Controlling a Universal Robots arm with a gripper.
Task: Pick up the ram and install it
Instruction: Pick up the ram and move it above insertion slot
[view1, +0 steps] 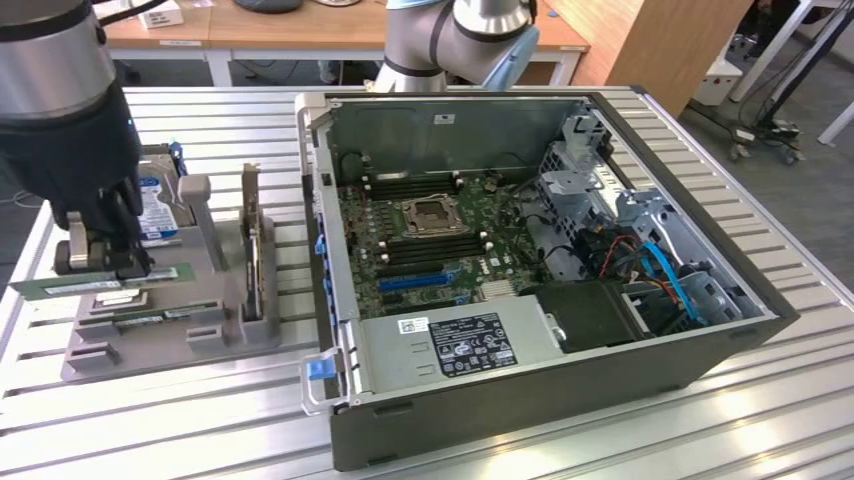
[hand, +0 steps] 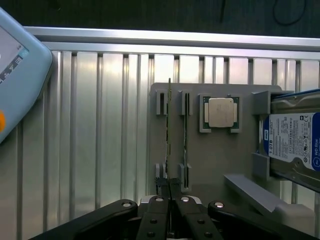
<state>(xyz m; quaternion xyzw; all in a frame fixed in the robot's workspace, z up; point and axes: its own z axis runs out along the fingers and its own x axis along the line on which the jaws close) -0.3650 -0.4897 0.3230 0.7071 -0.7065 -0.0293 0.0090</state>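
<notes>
Claw clamped on the ram just above its grey holder.

At the exterior view's left, the claw (view1: 104, 270) has its two fingers drawn in tight around the middle of the ram (view1: 94, 284). The ram is a thin green stick held level on its long edge just over the slotted grey holder (view1: 140, 350) on the ribbed metal counter (view1: 160, 430). In the wrist view the claw (hand: 170, 192) pinches the ram (hand: 169, 125), seen edge-on as a thin line. A second stick (hand: 185, 130) sits in the slot just beside it, and a processor chip (hand: 220, 112) lies flat nearby. A blue-labelled hard drive (view1: 160, 215) and an upright expansion card (view1: 250, 235) stand on the same holder. The open computer case (view1: 534, 400) sits at the exterior view's right, its motherboard (view1: 467, 245) exposed.
</notes>
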